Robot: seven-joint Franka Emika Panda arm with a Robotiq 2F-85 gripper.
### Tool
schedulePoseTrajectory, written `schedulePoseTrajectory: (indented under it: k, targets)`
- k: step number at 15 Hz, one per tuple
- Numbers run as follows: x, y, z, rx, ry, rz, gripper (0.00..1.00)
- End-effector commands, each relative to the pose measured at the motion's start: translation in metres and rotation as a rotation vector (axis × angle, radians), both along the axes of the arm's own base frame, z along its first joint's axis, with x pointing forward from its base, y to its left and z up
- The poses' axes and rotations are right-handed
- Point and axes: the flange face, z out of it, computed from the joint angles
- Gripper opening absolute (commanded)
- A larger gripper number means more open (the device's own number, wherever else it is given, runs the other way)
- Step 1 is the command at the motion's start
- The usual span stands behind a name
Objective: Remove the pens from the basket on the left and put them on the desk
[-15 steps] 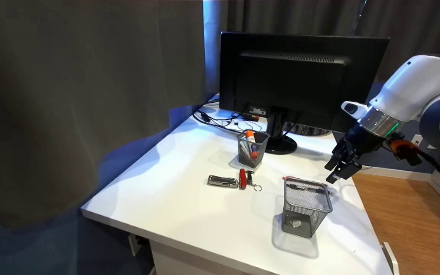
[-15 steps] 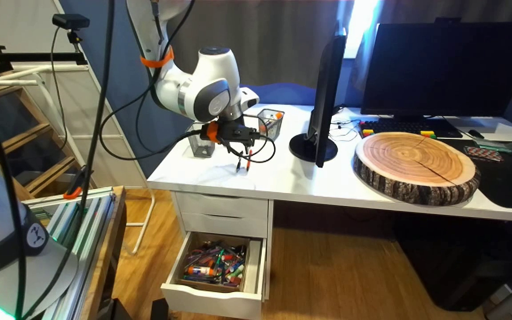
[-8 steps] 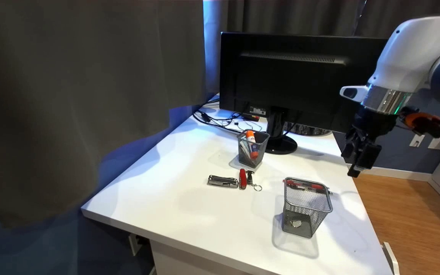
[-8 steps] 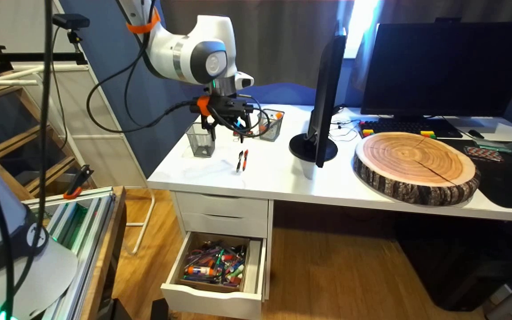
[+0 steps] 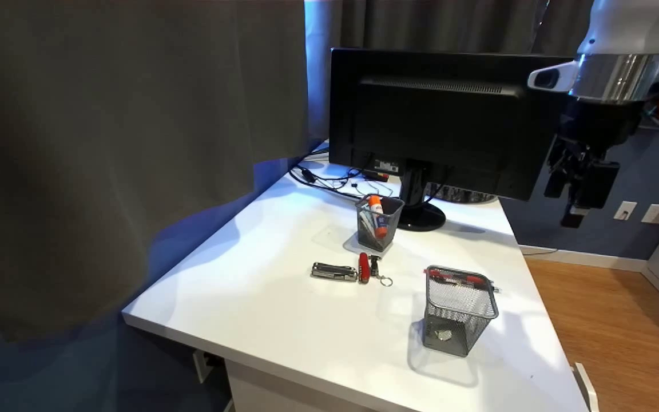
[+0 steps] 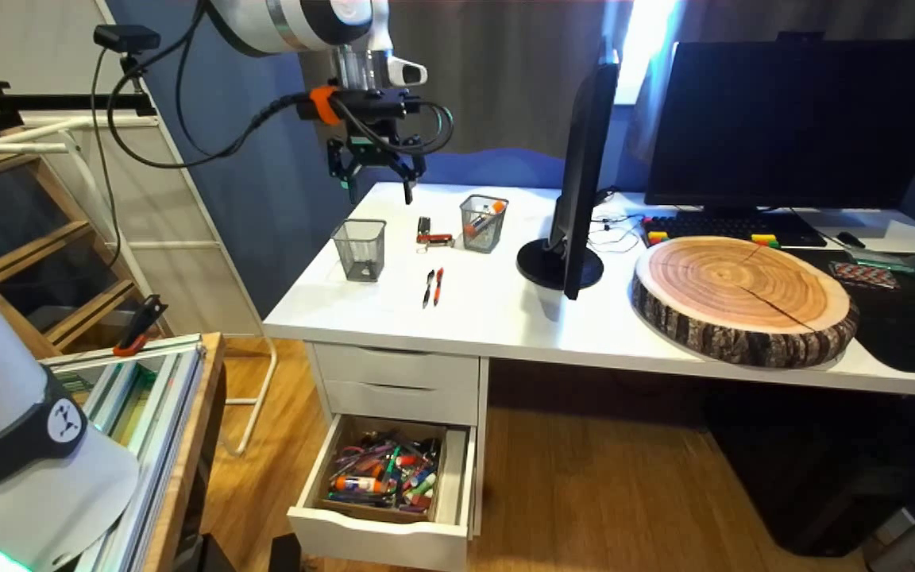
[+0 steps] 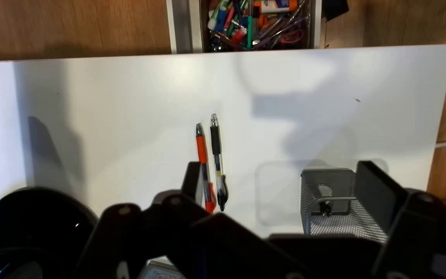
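A red pen [image 6: 438,286] and a black pen [image 6: 428,288] lie side by side on the white desk [image 6: 473,318]. The red pen [image 7: 201,149] and black pen [image 7: 216,141] also show in the wrist view. The dark mesh basket [image 6: 362,246] stands upright beside them; in an exterior view the basket [image 5: 461,312] partly covers the pens. Small dark and light bits lie on its bottom, seen also in the wrist view [image 7: 306,190]. My gripper [image 6: 380,193] is open and empty, high above the desk; its fingers [image 7: 279,168] show wide apart in the wrist view.
A smaller mesh cup [image 5: 380,229] with a glue stick stands behind. A multitool [image 5: 334,272] and a red pocket knife [image 5: 364,268] lie near it. A monitor [image 6: 584,175] stands beside. An open drawer [image 6: 386,536] full of pens is below the desk.
The red pen, raised at one end between the fingers a second ago, has been let go and lies flat. The open gripper has risen well above the desk. The basket has not moved.
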Motion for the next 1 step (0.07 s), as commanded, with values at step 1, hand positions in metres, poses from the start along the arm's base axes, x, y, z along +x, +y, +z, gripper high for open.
schedulePoseTrajectory:
  k: [1]
  targets:
    - [-0.0032, 0.002, 0.0103, -0.011, -0.005, 0.005, 1.0]
